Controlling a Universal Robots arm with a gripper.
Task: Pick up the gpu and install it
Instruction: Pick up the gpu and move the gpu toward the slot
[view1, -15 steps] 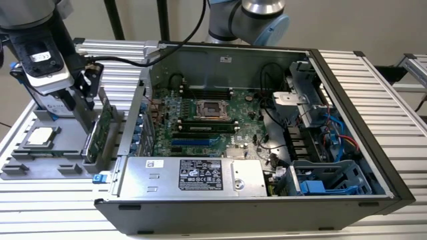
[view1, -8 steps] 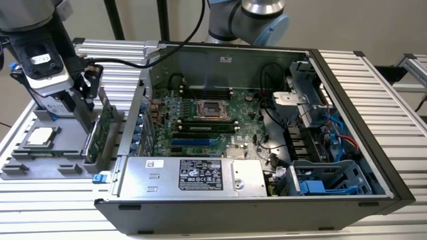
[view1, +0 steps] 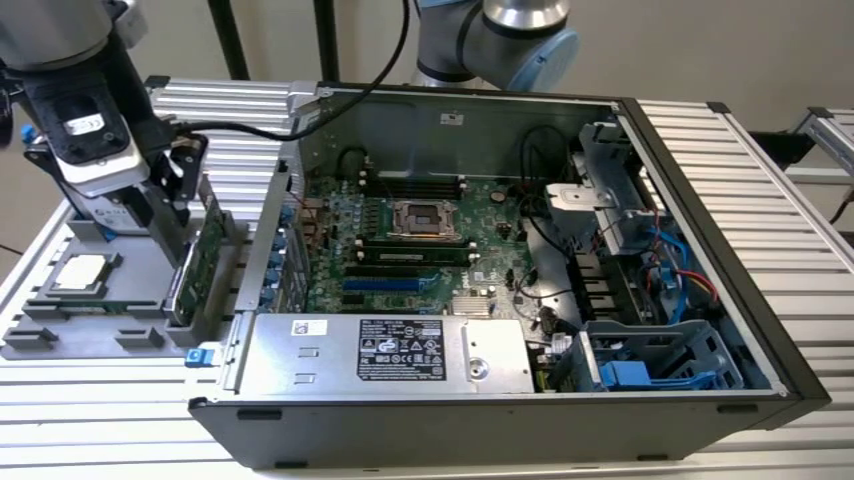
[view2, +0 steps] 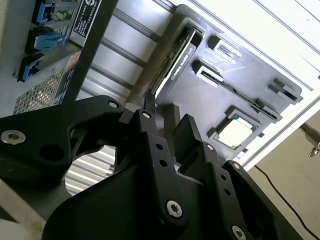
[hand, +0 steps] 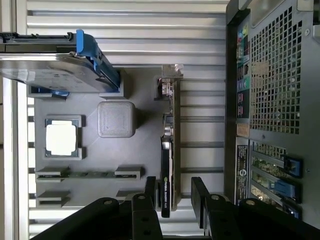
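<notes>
The gripper (hand: 174, 184) is hanging released, its jaws spread wider than the gpu (hand: 169, 150) they are straddling. The card is standing on edge in the grey tray (hand: 145, 150), just beside the computer case (hand: 270, 75). It is likely light, stiff and fragile, so pinching its flat faces seems safest. Showing: one gpu, one hard drive (hand: 55, 70), one processor chip (hand: 61, 138).
</notes>
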